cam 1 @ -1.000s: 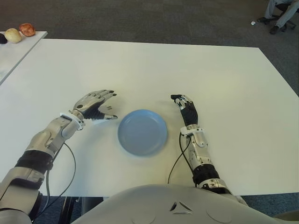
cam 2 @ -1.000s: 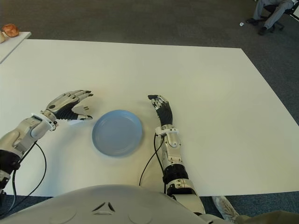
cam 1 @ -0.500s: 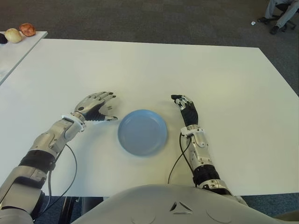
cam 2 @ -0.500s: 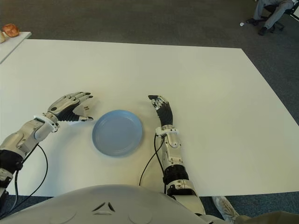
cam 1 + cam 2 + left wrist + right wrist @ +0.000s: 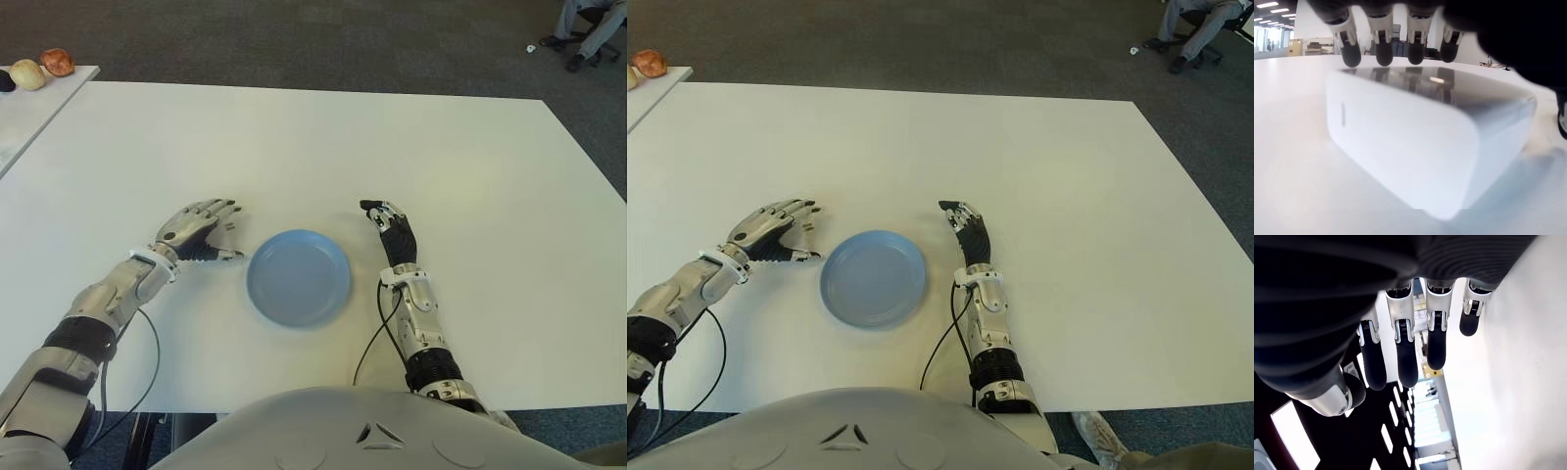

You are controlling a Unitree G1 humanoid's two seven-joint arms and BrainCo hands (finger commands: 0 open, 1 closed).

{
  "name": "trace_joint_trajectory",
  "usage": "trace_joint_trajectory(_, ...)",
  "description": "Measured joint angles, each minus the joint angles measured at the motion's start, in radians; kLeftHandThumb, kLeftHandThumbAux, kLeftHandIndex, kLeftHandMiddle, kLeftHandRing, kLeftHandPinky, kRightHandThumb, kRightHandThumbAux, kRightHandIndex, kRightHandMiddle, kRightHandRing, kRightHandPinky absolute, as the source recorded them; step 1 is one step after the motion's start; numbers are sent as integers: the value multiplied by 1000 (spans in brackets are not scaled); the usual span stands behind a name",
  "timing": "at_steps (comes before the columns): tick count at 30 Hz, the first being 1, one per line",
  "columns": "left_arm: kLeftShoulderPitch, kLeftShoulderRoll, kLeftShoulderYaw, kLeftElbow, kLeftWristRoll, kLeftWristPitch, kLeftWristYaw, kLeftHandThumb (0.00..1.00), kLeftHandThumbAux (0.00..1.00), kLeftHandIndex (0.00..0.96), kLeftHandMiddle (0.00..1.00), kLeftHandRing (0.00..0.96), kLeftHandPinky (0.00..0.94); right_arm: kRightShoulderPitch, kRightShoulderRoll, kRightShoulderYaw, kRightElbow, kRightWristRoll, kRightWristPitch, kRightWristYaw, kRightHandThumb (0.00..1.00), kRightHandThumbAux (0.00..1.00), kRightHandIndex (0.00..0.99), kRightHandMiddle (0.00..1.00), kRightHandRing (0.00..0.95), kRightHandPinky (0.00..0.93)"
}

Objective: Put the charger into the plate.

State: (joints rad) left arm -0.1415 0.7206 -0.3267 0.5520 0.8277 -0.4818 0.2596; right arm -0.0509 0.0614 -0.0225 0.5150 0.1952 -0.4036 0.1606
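Note:
The charger, a white rounded block, lies flat on the white table just left of the plate. My left hand arches low over it, fingers spread above its top face and thumb near the plate's side; no grasp shows. In the eye views the hand hides nearly all of the charger. The light blue plate sits empty at the centre front of the table. My right hand shows beside the plate on its right, fingers relaxed and partly curled, holding nothing.
A second white table stands at the far left with round fruit-like items on it. A person's legs show at the far right on the dark carpet. Thin cables hang from both wrists at the table's front edge.
My left hand has come down over the charger, fingers now close above its top. The plate and my right hand have not moved.

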Motion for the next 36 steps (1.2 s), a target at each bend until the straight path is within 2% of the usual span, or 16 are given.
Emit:
trace_joint_trajectory(17,9,45,-3,-14,0,-23,24,185,361,0,2,25,111,0,0,-1,-3,0,6,2,0,603,374,340,234,96)
trace_joint_trajectory(36,60,118,15,-81,-1,-55,64,276,334,17,11,39,131,0,0,-2,-2,-1,6,2,0,594,372,339,232,102)
